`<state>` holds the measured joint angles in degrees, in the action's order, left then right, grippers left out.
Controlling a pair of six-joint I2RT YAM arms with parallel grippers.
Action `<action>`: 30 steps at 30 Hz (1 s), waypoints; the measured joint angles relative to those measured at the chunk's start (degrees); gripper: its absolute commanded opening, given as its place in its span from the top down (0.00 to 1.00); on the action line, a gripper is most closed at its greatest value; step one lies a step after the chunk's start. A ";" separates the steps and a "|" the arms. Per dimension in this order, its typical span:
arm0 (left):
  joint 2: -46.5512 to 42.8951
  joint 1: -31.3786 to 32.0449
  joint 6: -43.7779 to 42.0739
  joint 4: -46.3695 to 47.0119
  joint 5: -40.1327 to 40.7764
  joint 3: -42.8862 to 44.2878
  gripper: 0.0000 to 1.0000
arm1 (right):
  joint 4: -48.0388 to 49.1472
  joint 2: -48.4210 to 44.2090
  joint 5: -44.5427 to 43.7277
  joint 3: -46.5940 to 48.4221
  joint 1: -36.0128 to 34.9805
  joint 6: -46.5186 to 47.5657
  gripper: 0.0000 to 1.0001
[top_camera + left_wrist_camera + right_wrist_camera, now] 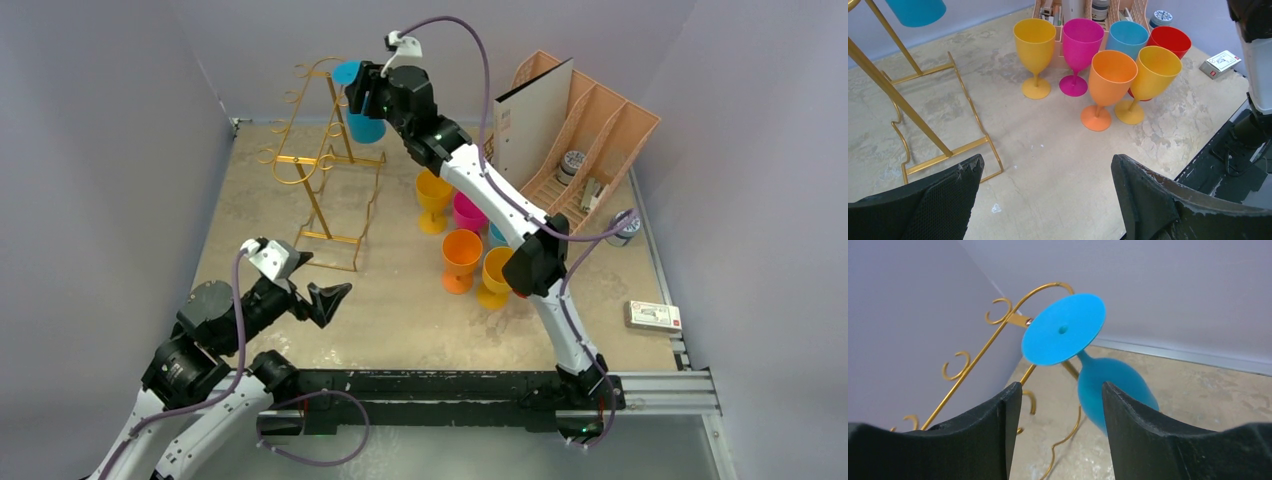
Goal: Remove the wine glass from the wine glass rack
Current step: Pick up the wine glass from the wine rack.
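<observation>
Because the job is to lift a glass clear of its hook, everything is best placed against the wine glass rack (310,160). This tall gold wire stand rises from the far left part of the pale worktop (400,320), its rectangular base flat on the surface and its curled arms reaching out from the A-frame. Well to the right of the rack stands a peach slotted organiser (600,120), out of the way of the work.

The right arm reaches across to the top of the rack. Its right hand (1060,386) is spread, the two black fingers (998,430) apart with nothing pinched between them. It looks lined up on the stem, probably so the fingers can close just under the foot. The left hand (1047,159) is also spread wide and empty, hovering high just in front of the rack's base, likely parked clear of the reach.

Between rack and organiser, a cluster of coloured plastic goblets (1108,70) stands upright on the worktop.

Smallest, the blue wine glass (1068,332) hangs upside down near the rack's top. Its round foot is caught over a hook arm and its bowl points down, just beyond the right hand's fingertips; it is not yet off.
</observation>
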<state>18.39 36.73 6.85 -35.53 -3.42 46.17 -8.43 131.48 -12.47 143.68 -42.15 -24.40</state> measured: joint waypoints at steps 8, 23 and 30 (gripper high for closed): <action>-0.37 0.00 -0.59 0.02 -0.83 0.00 0.03 | 5.55 4.33 -5.77 3.02 0.24 -2.60 0.39; -4.98 0.00 -0.74 -2.14 -0.85 2.27 0.04 | 5.51 6.16 -7.82 7.63 2.84 -15.04 0.47; -4.72 0.00 -1.46 -3.41 -2.38 5.66 0.04 | 3.48 6.51 -9.94 8.68 2.80 -18.36 0.46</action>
<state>13.67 36.73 5.39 -38.94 -5.80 51.83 -4.95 137.99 -22.41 152.35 -39.35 -42.76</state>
